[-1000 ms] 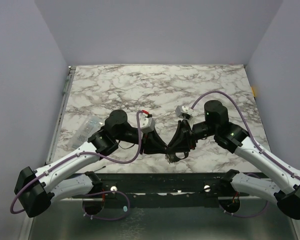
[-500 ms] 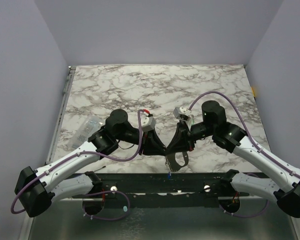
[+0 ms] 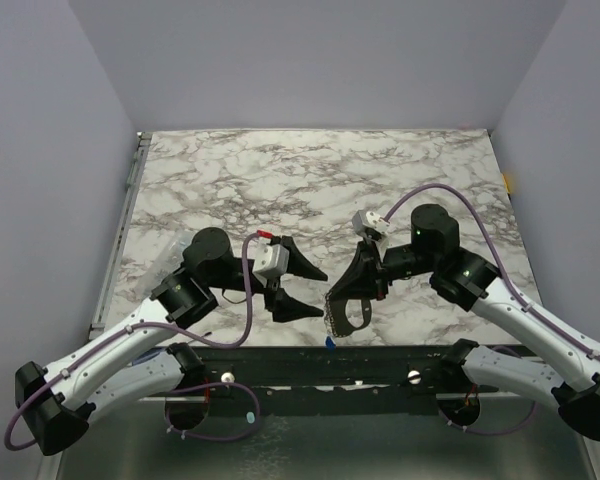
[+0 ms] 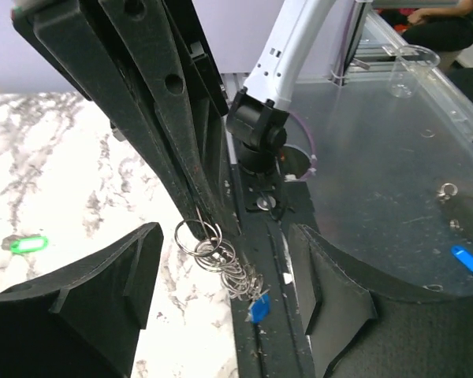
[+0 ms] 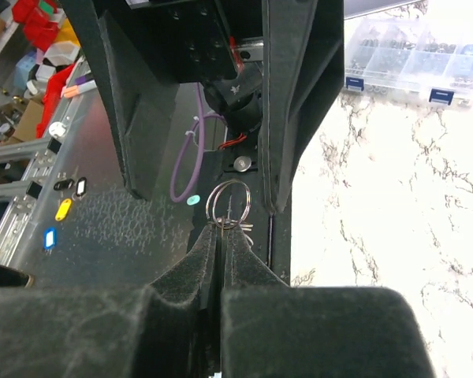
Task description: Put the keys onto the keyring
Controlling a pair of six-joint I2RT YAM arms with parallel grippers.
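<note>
No text, label, brand or number readable in any view — coloured tags (image 5: pixel 63 209) too small.

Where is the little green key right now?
In the left wrist view, the green key lies on the marble table at the far left, apart from the keyring dangling from the right gripper.

Left tool (image 3: pixel 322 294) splayed wide; right tool (image 5: pixel 221 233) clamped tight.

Keys: several, including one green key (image 4: pixel 27 245), some blue keys (image 4: pixel 258 309)
Keyring (image 5: pixel 229 203): one
Small linked rings (image 4: pixel 225 258): several, too tangled to count
Tools: two, left tool (image 3: pixel 322 292), right tool (image 3: pixel 332 298)
Arms: two, left arm (image 3: pixel 120 340), right arm (image 3: pixel 510 305)
Surface (image 3: pixel 310 180): one
</note>
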